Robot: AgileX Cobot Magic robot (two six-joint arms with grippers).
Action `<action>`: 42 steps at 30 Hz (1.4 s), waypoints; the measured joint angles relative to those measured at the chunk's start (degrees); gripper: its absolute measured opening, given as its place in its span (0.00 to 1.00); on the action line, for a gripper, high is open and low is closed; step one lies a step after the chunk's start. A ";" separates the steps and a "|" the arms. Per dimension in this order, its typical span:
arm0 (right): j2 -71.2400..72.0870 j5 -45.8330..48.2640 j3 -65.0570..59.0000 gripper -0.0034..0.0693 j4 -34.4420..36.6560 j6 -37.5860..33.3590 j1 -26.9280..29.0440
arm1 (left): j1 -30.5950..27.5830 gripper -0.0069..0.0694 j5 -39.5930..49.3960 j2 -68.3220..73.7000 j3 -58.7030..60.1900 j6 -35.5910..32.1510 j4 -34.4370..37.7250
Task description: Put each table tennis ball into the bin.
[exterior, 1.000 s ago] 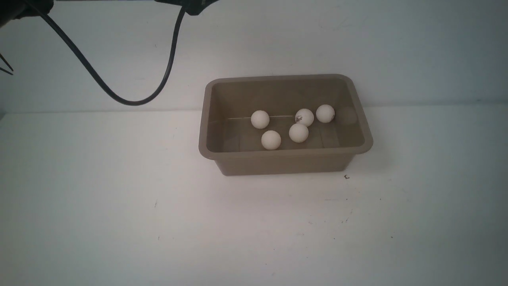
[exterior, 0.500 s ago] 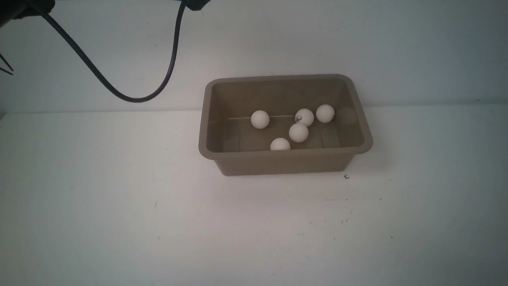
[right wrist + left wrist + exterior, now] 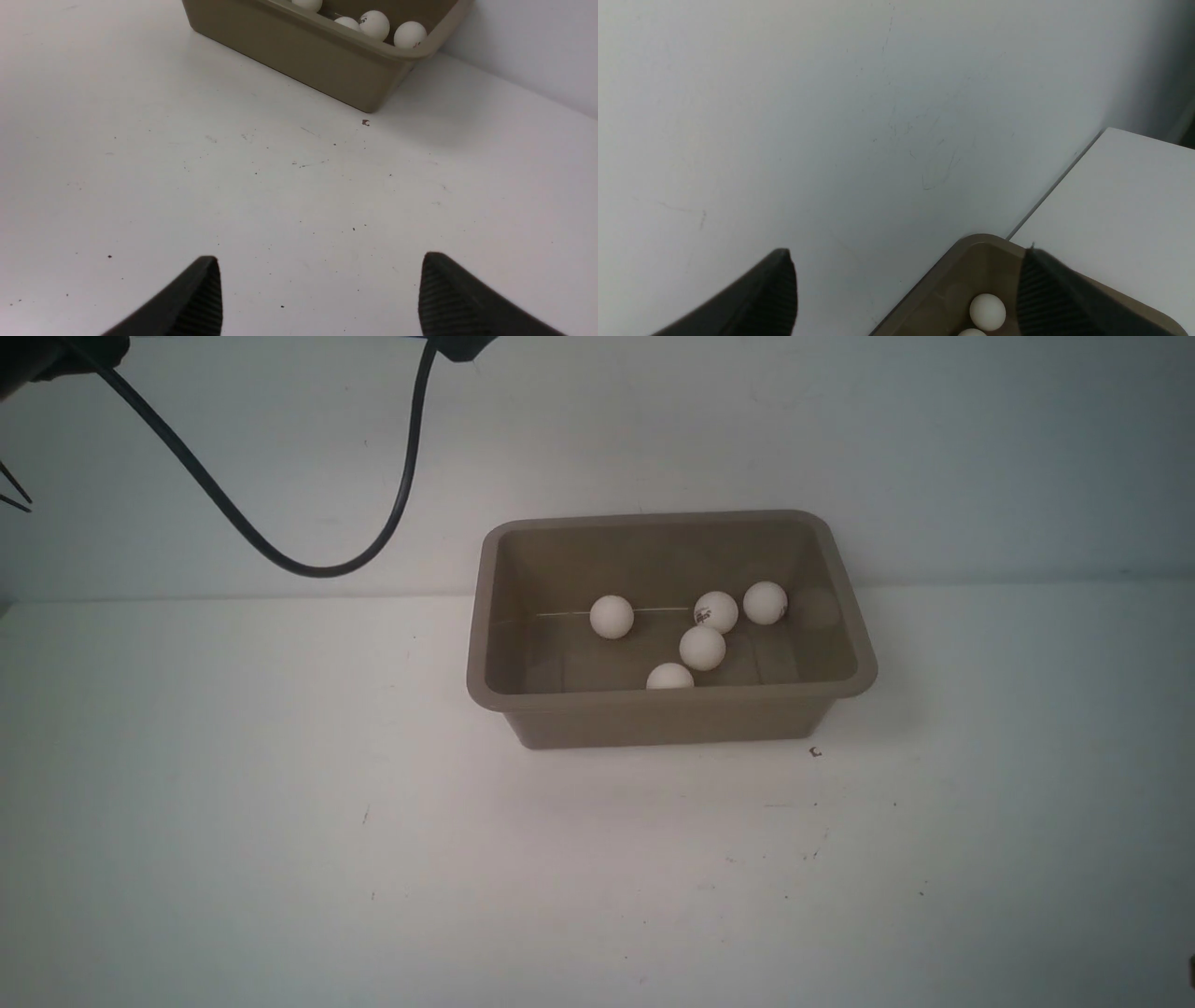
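Observation:
The taupe bin (image 3: 845,681) stands on the white table against the back wall. Several white table tennis balls lie inside it: one at the left (image 3: 611,616), one with a dark logo (image 3: 716,610), one at the right (image 3: 766,602), one in the middle (image 3: 702,648), and one half hidden behind the near wall (image 3: 669,677). My left gripper (image 3: 906,261) is open and empty, high above the bin's back corner (image 3: 971,245). My right gripper (image 3: 320,268) is open and empty above the table, well short of the bin (image 3: 299,49). Neither gripper shows in the front view.
A black cable (image 3: 280,555) hangs in a loop from the top left, in front of the wall. A small dark speck (image 3: 816,752) lies on the table by the bin's near right corner. The white wall (image 3: 934,429) stands right behind the bin.
The ball nearest the bin's front wall has rolled right and toward the near wall, now half hidden by the rim. The other balls have not moved. The cable has shifted slightly.

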State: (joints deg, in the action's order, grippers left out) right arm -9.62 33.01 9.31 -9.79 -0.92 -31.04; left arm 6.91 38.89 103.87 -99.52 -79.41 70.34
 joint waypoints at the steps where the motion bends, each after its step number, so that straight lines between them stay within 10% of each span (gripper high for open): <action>1: 0.00 0.00 0.00 0.75 1.34 -1.57 0.25 | 0.00 0.84 0.16 0.00 0.00 0.00 0.00; 16: 0.00 1.17 7.44 0.75 7.45 -5.98 15.03 | 0.00 0.84 1.27 0.00 0.00 0.00 0.00; 42: 6.67 0.00 -0.06 0.75 11.48 -5.98 15.56 | 0.39 0.84 3.18 0.00 0.00 0.00 2.60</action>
State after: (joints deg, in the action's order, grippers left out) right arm -2.95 33.01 9.25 1.69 -6.90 -15.49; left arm 7.30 42.07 103.87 -99.52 -79.41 72.94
